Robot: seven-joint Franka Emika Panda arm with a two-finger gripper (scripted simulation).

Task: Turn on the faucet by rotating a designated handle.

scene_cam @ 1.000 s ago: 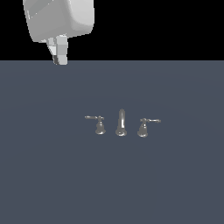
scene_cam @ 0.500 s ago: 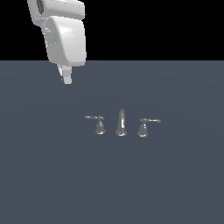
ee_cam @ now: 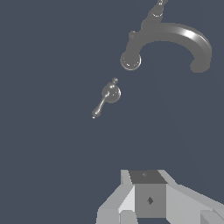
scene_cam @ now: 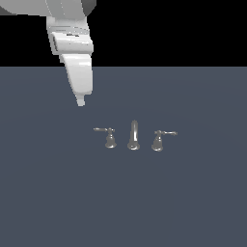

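Hovering gripper (scene_cam: 81, 102) is sitting apart from handle (scene_cam: 109, 137), finger state unclear; stiff, slick metal lever is likely needing a push near its rod tip.

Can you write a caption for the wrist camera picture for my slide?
White gripper looks down on a small grey metal lever handle beside a shiny curved grey metal spout.

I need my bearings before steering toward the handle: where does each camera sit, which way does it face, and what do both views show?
Exterior view: off the arm, raised, looking down across the dark surface at the faucet; the gripper hangs above, toward the exterior view's left of the handle.
Wrist view: on the wrist, looking down past the gripper's body at the handle and spout.
Shared: the handle and the spout.
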